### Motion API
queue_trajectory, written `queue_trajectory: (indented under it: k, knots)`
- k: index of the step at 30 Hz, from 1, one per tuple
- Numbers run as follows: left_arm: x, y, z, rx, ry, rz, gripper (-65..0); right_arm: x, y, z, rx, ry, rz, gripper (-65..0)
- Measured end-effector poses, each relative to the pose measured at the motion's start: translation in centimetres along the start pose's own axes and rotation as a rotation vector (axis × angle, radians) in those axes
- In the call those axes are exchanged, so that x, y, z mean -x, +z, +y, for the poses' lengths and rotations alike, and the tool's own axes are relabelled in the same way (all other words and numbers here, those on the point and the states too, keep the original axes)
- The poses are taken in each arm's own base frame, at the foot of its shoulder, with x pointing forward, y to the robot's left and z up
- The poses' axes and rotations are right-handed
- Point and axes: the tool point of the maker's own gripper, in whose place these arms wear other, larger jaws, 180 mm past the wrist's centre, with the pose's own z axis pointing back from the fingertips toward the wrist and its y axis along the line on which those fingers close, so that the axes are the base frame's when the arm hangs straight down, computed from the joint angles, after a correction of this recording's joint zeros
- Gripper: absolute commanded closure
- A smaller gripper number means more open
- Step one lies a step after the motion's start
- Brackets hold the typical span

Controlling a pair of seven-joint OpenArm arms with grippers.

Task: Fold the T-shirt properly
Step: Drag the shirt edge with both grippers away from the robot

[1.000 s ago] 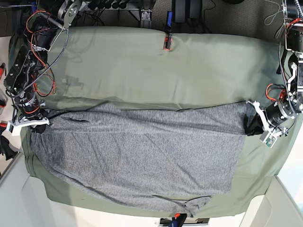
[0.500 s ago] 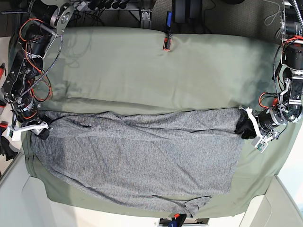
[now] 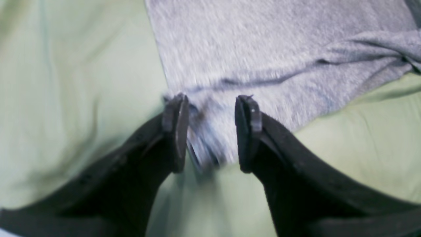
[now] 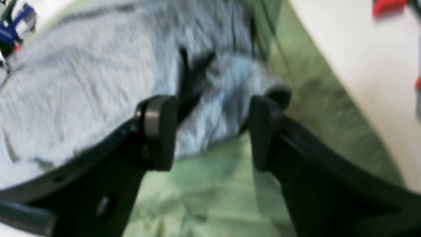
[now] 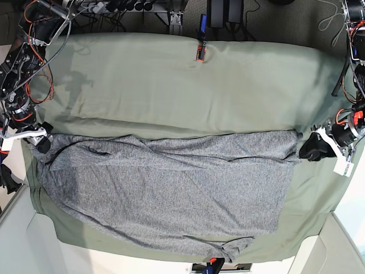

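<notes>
"Where do you have the shirt?"

"You have the grey T-shirt (image 5: 171, 191) spread across the green cloth (image 5: 142, 80), with a long band along its upper edge turned over onto the rest."

"And your claws?"

"Your left claw (image 3: 212, 135) stands well apart at the tips, with nothing caught in it; you have it over one end of the band, probably because that corner had to be laid down. Your right claw (image 4: 210, 135) is wide apart too, and empty, over the other end."

"Why have one at each end?"

"Likely so you can keep a long fold straight. Your left-arm end lies fairly flat, but the other end is bunched, with a dark hollow under the cloth."

"So what would you have me do?"

"Lift clear without snagging, then smooth that bunched end. You look to be early in the folding."
</notes>
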Motion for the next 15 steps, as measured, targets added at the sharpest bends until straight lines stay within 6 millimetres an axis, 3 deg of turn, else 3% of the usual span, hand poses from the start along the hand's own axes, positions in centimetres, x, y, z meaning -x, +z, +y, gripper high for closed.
queue_trajectory:
  k: [4, 8, 15]
  knots:
    - [4.0, 0.2, -1.6, 0.021, 0.049, 0.043, -26.2, 2.2, 0.6, -1.0, 0.017, -0.005, 0.044, -34.7]
    - [7.8, -0.4, -4.0, 0.061, 0.146, 0.069, -26.2, 2.3, 0.5, -2.3, 0.098, -0.021, 0.013, -34.7]
    - [7.3, 0.2, -2.8, -0.012, 0.288, -0.068, -27.8, 2.5, 0.2, -2.4, 0.1, -0.026, 0.005, -34.7]
